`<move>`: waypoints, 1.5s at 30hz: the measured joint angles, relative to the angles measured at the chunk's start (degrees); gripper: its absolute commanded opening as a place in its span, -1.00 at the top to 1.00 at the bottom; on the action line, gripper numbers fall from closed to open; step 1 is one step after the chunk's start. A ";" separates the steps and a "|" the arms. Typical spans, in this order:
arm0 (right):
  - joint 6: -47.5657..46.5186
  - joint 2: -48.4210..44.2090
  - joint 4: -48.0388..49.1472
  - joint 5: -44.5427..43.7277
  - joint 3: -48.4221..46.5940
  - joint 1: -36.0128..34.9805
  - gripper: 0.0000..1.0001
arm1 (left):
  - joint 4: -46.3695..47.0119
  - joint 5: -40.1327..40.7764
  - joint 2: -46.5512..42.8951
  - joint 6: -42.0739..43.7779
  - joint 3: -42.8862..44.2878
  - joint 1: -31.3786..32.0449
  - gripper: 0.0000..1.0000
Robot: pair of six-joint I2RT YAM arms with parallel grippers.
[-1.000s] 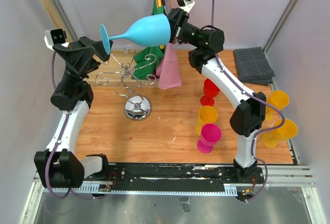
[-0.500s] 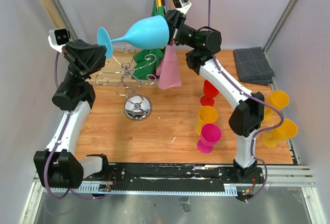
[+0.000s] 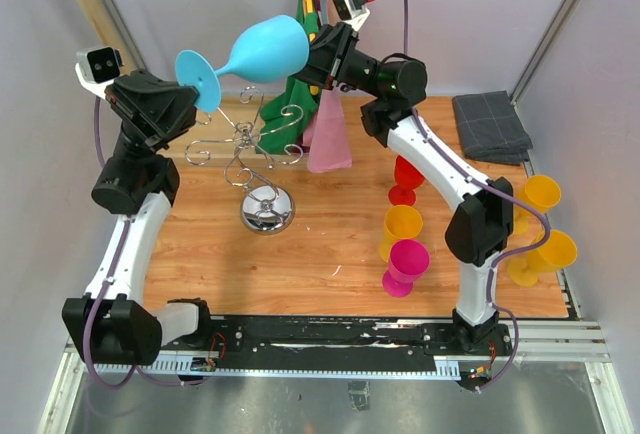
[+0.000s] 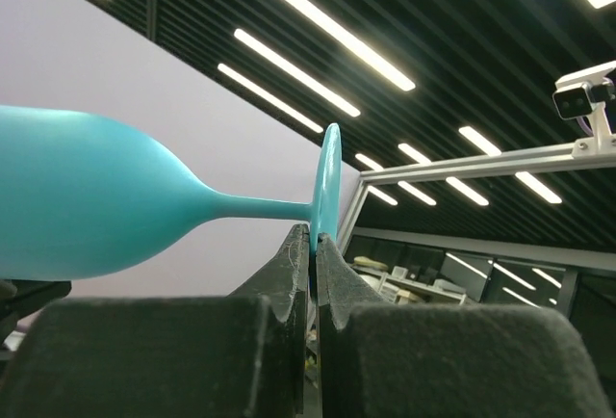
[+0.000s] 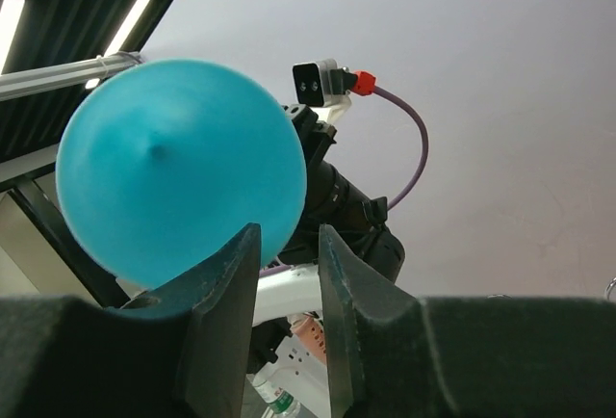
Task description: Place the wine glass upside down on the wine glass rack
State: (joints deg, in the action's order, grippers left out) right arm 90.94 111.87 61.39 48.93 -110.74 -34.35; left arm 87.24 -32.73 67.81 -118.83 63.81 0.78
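Note:
A light-blue wine glass [image 3: 260, 49] lies on its side high in the air, above and behind the chrome wire wine glass rack [image 3: 250, 149], which stands on its mirror-like domed base [image 3: 267, 209]. My left gripper [image 3: 195, 94] is shut on the edge of the glass's foot [image 4: 327, 177]; the stem and bowl [image 4: 87, 206] run off to the left in the left wrist view. My right gripper [image 3: 315, 54] is at the bowl's mouth. In the right wrist view its jaws [image 5: 289, 245] stand apart with nothing between them, and the bowl [image 5: 173, 168] sits just left of the left finger.
A wooden clothes rail frame [image 3: 95, 4] stands at the back with green [image 3: 290, 104] and pink [image 3: 328, 134] garments hanging. Red [image 3: 408, 174], yellow [image 3: 403, 224] and pink [image 3: 408, 259] plastic glasses stand to the right, more yellow ones [image 3: 545, 224] farther right. A grey folded cloth [image 3: 490, 124] lies at the back right.
The glass has moved left and up, its bowl end tilting higher. Only the left arm moved with it, the left wrist rising and turning.

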 measured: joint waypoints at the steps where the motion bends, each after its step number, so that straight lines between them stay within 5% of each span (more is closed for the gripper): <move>1: -0.09 -0.17 0.00 -0.02 0.31 0.13 0.27 | 0.00 0.20 0.02 0.00 0.68 -0.24 0.99; 13: -1.73 -8.57 0.13 0.61 7.50 4.48 0.01 | 0.00 1.03 1.49 0.00 7.61 -0.33 0.99; 22: -10.01 -21.75 -7.65 3.08 18.62 12.68 0.00 | -4.02 -6.12 2.78 4.26 10.64 -0.50 0.99; 28: -14.95 -28.11 -12.50 5.38 22.40 15.32 0.02 | -20.44 -11.15 2.10 17.59 14.95 -1.53 0.99; 36: -22.45 -33.29 -22.95 6.64 24.52 17.09 0.00 | -55.47 -9.51 -0.22 43.89 23.71 -2.25 0.99; 45: -28.87 -37.81 -29.99 7.45 26.43 18.43 0.01 | -73.85 -3.43 -1.90 56.78 23.47 -3.28 0.99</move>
State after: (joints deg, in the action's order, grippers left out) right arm 62.06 74.06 31.40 56.38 -84.31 -15.92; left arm 13.39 -36.16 65.91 -62.04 87.29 -2.50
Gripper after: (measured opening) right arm 0.496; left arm 0.035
